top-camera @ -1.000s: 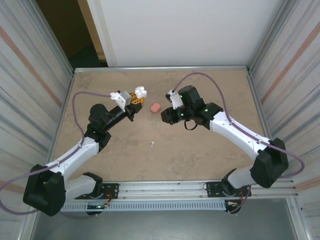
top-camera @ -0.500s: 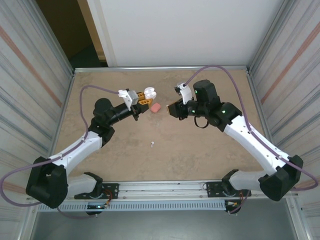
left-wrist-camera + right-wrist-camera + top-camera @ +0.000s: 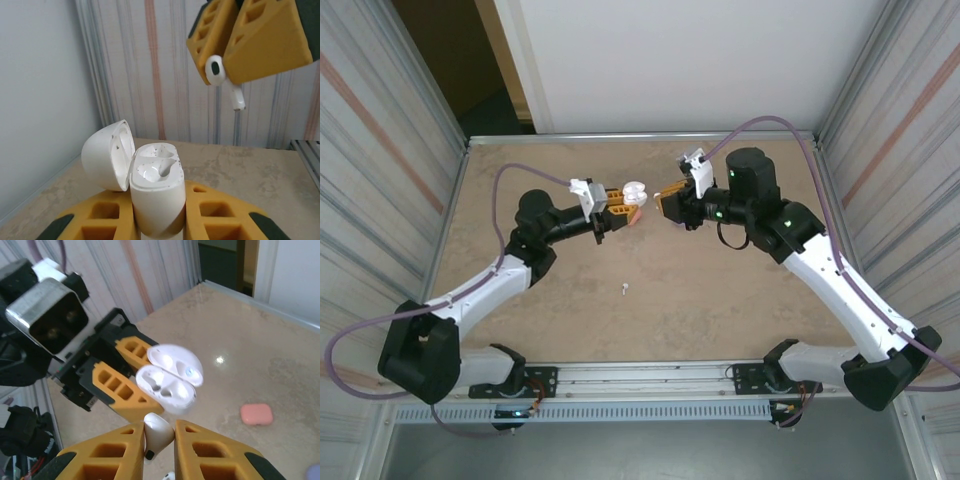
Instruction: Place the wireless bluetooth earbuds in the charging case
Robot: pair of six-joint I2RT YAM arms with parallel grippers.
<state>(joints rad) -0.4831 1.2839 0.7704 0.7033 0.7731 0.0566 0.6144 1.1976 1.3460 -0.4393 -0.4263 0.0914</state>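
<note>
My left gripper (image 3: pixel 617 206) is shut on a white charging case (image 3: pixel 157 199), held upright with its lid (image 3: pixel 106 155) hinged open; both sockets look empty. My right gripper (image 3: pixel 159 427) is shut on a white earbud (image 3: pixel 158 433) of the wireless bluetooth earbuds. In the left wrist view that earbud (image 3: pixel 223 76) hangs stem down from the right fingers (image 3: pixel 260 42), above and to the right of the case. From above, the case (image 3: pixel 635 191) and the right gripper (image 3: pixel 669 200) face each other a short gap apart. Another white earbud (image 3: pixel 624 289) lies on the table.
A pink case (image 3: pixel 256 414) lies shut on the table below the held case, its edge (image 3: pixel 636 214) peeking out in the top view. A purple object (image 3: pixel 314 473) sits at the right wrist view's corner. Striped walls border the table on both sides.
Both arms have swung toward the back middle of the table. The left gripper carried the open case rightward over the pink case, and the right gripper with its earbud now faces it closely.
</note>
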